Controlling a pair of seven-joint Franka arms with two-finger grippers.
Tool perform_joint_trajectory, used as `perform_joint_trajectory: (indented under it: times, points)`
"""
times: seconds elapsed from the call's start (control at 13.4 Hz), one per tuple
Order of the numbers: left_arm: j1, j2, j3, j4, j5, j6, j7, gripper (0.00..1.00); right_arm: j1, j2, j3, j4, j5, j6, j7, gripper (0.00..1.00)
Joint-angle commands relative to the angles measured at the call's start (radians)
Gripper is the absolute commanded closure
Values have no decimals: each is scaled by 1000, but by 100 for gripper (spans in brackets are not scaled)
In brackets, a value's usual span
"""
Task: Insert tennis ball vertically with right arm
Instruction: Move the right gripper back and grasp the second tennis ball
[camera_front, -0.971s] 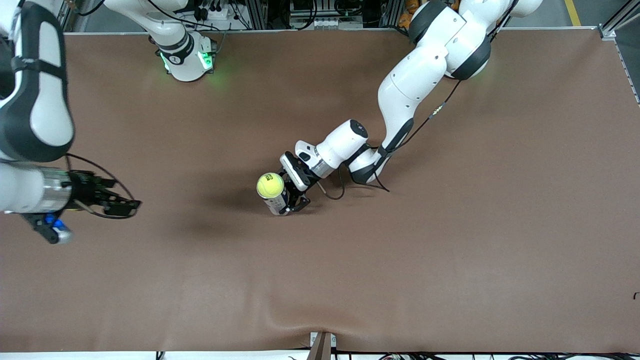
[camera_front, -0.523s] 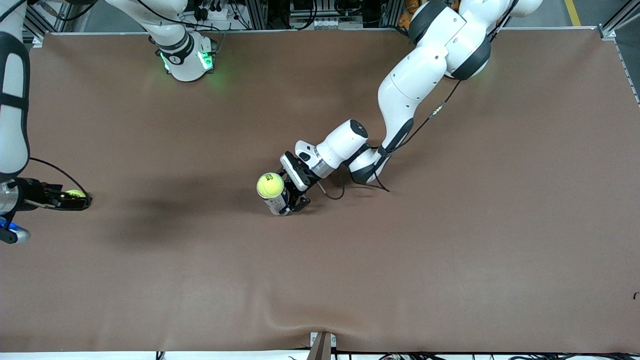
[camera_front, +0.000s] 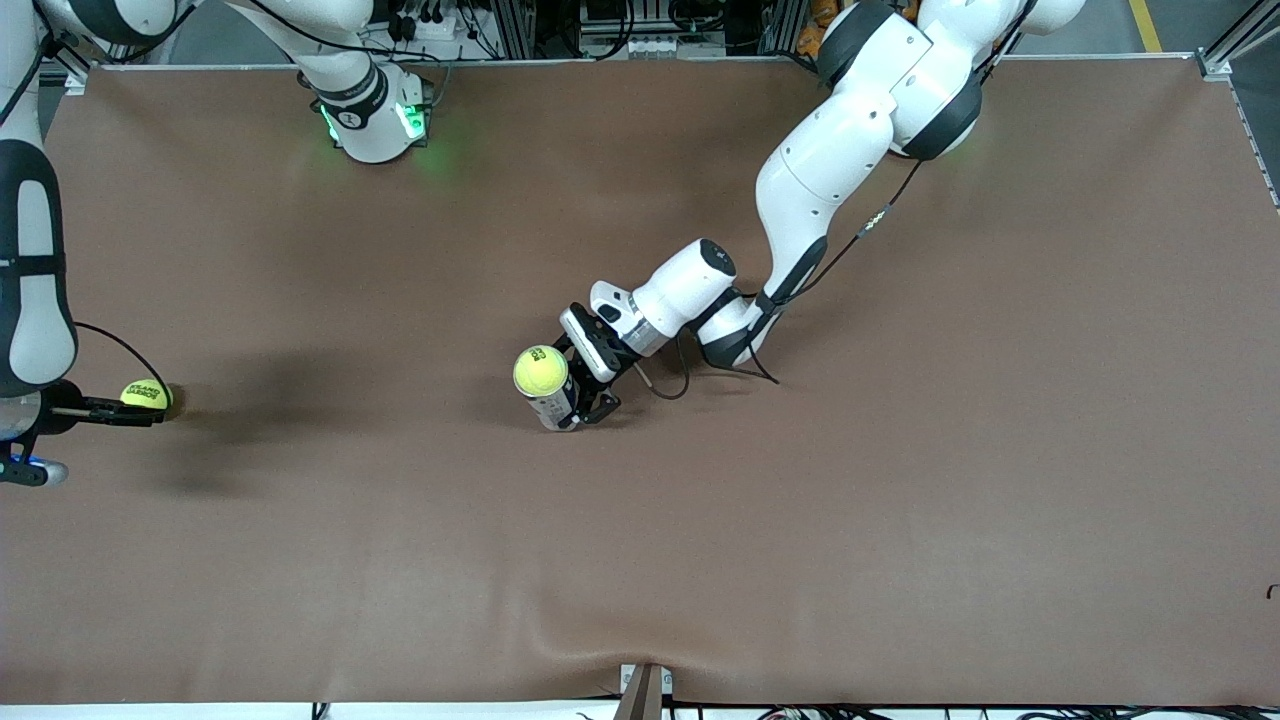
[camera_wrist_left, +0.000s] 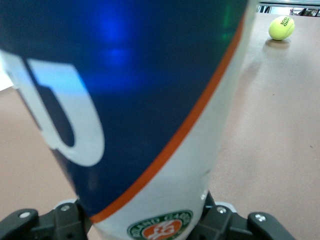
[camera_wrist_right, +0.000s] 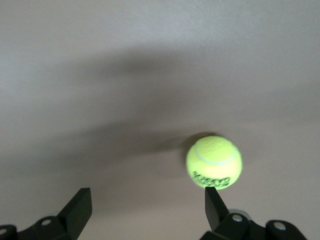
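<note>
A blue-and-white tennis ball can (camera_front: 555, 407) stands upright mid-table, and my left gripper (camera_front: 588, 385) is shut on its side. A yellow tennis ball (camera_front: 540, 370) sits in the can's open top. In the left wrist view the can (camera_wrist_left: 140, 100) fills the frame between the jaws of the left gripper (camera_wrist_left: 145, 226). A second tennis ball (camera_front: 146, 394) lies on the table toward the right arm's end. My right gripper (camera_front: 118, 411) is open beside it. In the right wrist view this ball (camera_wrist_right: 214, 162) lies just ahead of one fingertip (camera_wrist_right: 214, 200), off-centre from the right gripper (camera_wrist_right: 147, 206).
The brown table mat (camera_front: 800, 520) has a raised wrinkle at its edge nearest the front camera. The loose ball also shows in the left wrist view as a small tennis ball (camera_wrist_left: 281, 27) on the mat. Both arm bases stand along the table's robot-side edge.
My right arm has drawn back toward its own end of the table, uncovering the loose tennis ball, and its gripper now sits beside that ball. The left arm and the can have not moved.
</note>
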Motion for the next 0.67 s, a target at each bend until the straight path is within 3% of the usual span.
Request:
perform_joint_trajectory:
  times: [0.0,0.6]
  points:
    - [-14,13,8,8,-22,11,4,20,-74,27,23,-23,-23,61,-120,0]
    - [-12,11,8,8,-23,13,3,20,-91,31,22,-108,-44,173,-304,0]
